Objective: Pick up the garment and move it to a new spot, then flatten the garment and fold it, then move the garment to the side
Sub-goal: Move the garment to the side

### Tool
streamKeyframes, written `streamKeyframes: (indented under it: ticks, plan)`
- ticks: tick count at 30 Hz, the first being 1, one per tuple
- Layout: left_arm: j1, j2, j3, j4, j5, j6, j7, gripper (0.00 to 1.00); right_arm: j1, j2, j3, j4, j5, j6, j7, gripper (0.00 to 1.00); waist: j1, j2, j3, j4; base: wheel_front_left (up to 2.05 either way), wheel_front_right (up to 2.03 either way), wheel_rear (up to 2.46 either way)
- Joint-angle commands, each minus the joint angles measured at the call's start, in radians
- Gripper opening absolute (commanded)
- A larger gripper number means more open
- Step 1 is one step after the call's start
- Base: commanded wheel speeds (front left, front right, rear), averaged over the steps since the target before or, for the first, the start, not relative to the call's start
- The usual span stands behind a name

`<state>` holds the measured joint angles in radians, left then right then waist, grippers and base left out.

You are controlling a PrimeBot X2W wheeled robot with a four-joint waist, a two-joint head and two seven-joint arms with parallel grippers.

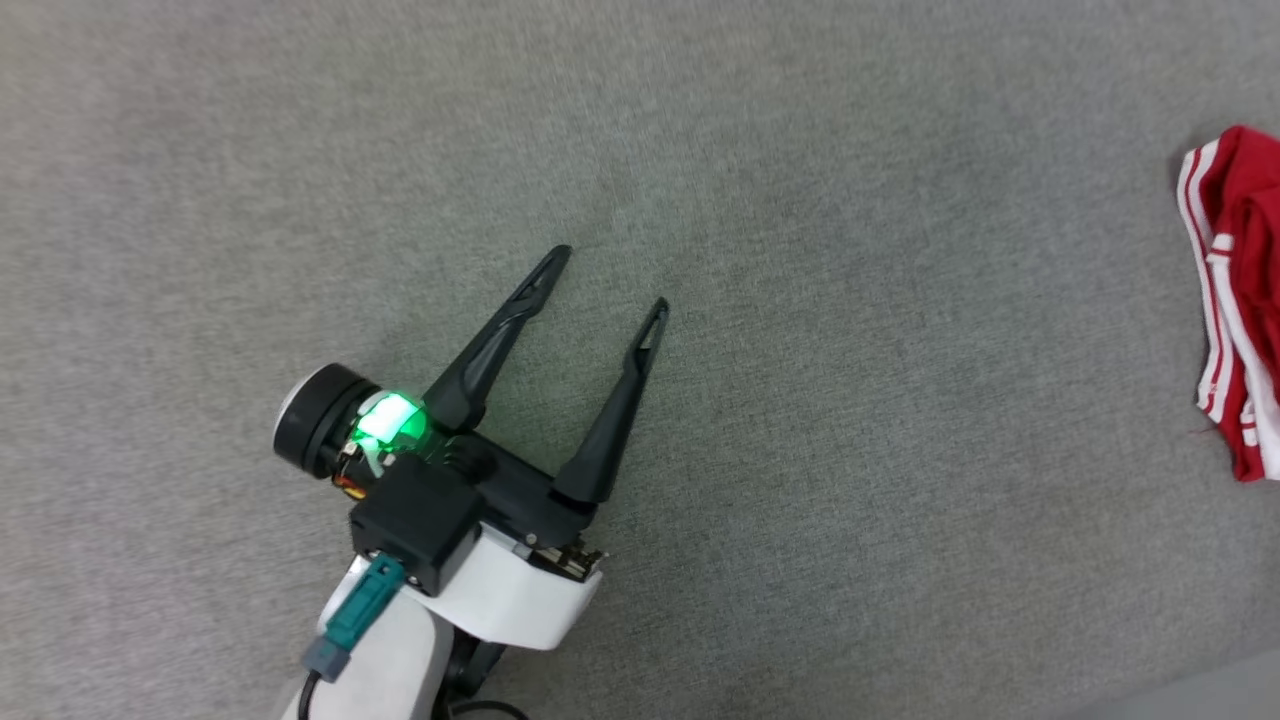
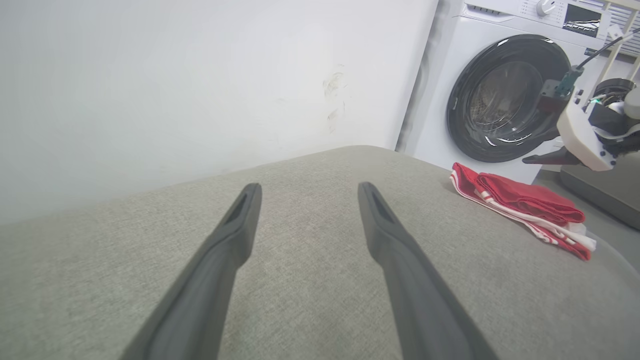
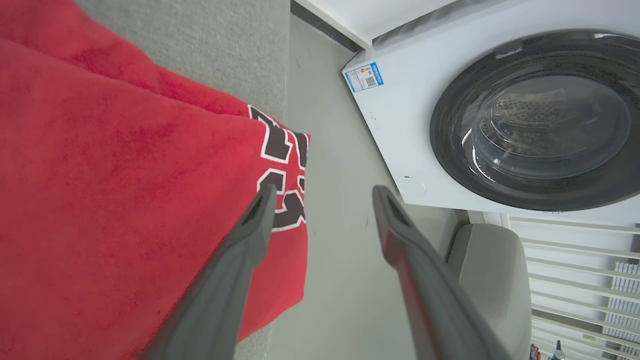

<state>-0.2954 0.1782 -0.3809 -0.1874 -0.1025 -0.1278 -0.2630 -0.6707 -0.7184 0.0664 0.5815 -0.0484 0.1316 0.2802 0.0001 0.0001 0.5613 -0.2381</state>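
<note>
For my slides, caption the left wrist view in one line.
Open left hand above a grey cushion; a folded red shirt lies near its edge, by a washing machine.

Grey fabric-covered surface (image 1: 800,180), folded red garment (image 2: 525,202) with white stripes lying near its right edge

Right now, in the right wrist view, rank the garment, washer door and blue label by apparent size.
Largest: garment, though it lies nearest the camera, which inflates it.
Then: washer door.
Smallest: blue label.
</note>
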Motion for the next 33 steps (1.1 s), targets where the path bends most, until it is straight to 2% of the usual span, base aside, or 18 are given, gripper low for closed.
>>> streamKeyframes:
  ticks: [1,6,12,14,18,22,28,33]
  plan:
    - [0.024,-0.012,0.023,0.008,-0.008,0.005,-0.002,1.0,0.019,0.016,-0.012,-0.034,0.014,-0.002,-0.014,1.0,-0.0001,-0.0001,-0.077,0.025,0.0,0.0,0.0]
    - [0.075,-0.038,0.093,0.025,-0.019,0.01,-0.002,1.0,0.062,0.082,-0.043,-0.167,0.074,-0.002,-0.032,1.0,-0.0001,-0.0001,-0.183,0.065,0.0,0.0,0.0]
    - [0.147,-0.066,0.188,0.062,-0.034,0.022,-0.002,1.0,0.184,0.199,-0.066,-0.363,0.175,-0.002,-0.058,1.0,-0.0001,-0.0001,-0.299,0.132,0.0,0.0,0.0]
    - [0.159,-0.072,0.199,0.067,-0.034,0.023,-0.002,1.0,0.208,0.214,-0.074,-0.395,0.181,-0.001,-0.065,1.0,-0.0001,-0.0001,-0.318,0.145,0.0,0.0,0.0]
    - [0.207,-0.082,0.25,0.086,-0.027,0.03,-0.002,1.0,0.318,0.318,-0.102,-0.522,0.209,-0.001,-0.104,1.0,-0.0001,-0.0001,-0.38,0.185,0.0,0.0,0.0]
    - [0.249,-0.085,0.293,0.117,-0.011,0.045,-0.002,1.0,0.414,0.423,-0.123,-0.617,0.189,-0.001,-0.156,1.0,-0.0001,-0.0001,-0.427,0.211,0.0,0.0,0.0]
    - [0.286,-0.101,0.32,0.142,-0.02,0.044,-0.002,1.0,0.549,0.551,-0.127,-0.689,0.168,-0.001,-0.227,1.0,-0.0001,-0.0001,-0.466,0.239,0.0,0.0,0.0]
    - [0.312,-0.109,0.347,0.165,-0.024,0.04,-0.002,1.0,0.624,0.586,-0.091,-0.663,0.15,-0.001,-0.337,1.0,-0.0001,-0.0001,-0.492,0.251,0.0,0.0,0.0]
